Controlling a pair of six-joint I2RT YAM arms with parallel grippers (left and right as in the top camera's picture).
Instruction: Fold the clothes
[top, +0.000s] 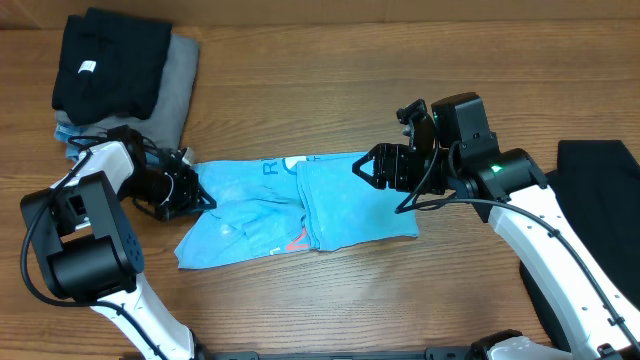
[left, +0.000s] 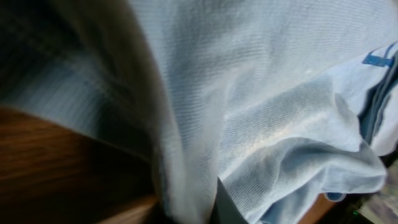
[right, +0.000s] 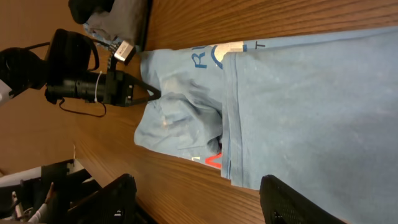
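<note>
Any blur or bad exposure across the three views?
Overhead: evenly lit and sharp; blue shirt clear, only soft shadows on the table. Left wrist: shirt fills the frame, weave sharp mid-frame, left side dark and smeared. Right wrist: shirt and lettering crisp; its own fingers are dark silhouettes at the bottom edge.

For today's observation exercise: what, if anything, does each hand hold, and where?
The left hand pinches the soft light-blue printed T-shirt at the edge nearest it; the right hand holds nothing.

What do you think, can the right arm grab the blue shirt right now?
Probably yes. The right gripper hangs with open jaws well above the folded half of the blue shirt, and nothing lies between them.
</note>
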